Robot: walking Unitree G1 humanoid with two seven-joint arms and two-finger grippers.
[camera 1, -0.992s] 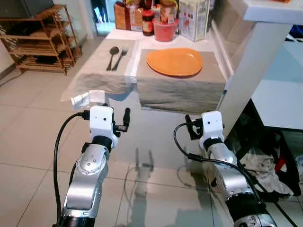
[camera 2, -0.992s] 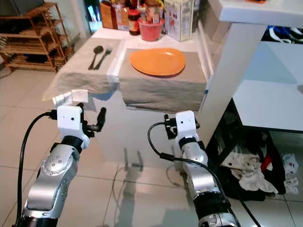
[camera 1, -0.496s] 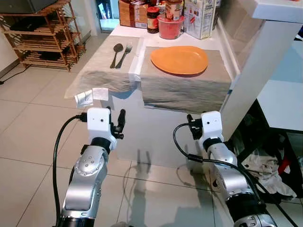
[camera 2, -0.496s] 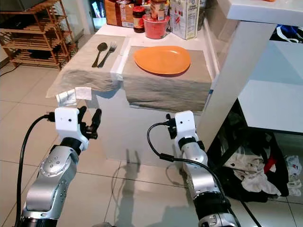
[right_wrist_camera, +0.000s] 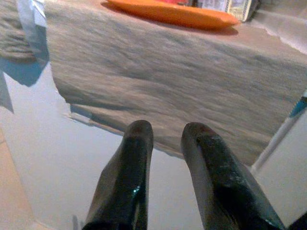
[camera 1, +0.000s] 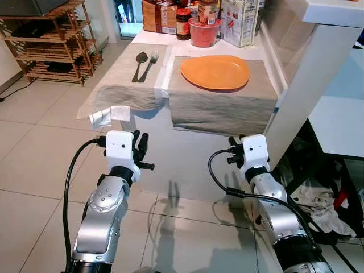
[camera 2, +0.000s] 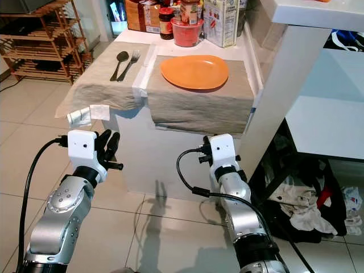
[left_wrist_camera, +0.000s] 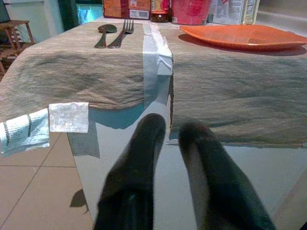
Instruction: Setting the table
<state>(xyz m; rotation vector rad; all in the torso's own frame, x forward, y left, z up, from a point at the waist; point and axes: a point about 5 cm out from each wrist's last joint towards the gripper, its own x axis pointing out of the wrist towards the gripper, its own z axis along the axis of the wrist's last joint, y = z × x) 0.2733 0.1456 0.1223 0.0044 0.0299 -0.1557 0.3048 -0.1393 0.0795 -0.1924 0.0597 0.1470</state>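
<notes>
I am holding my left gripper [camera 1: 140, 149] low in front of the white table [camera 1: 196, 159], below the hanging edge of the left placemat [camera 1: 128, 77], its two black fingers [left_wrist_camera: 139, 163] set a narrow gap apart and gripping nothing. My right gripper [camera 1: 232, 152] is hovering beneath the draped front of the right placemat [camera 1: 224, 99], fingers likewise slightly parted and empty. The orange plate [camera 1: 215, 72] is lying on the right placemat; the spoon [camera 1: 139, 61] and fork [camera 1: 149, 62] are lying side by side on the left one. At the table's far end a red container [camera 1: 205, 33], a dark jar [camera 1: 183, 24] and cartons [camera 1: 239, 21] are standing, the cartons' tops cut off by the frame. A paper tag [left_wrist_camera: 24, 132] is dangling from the left placemat's corner; I cannot read its print.
</notes>
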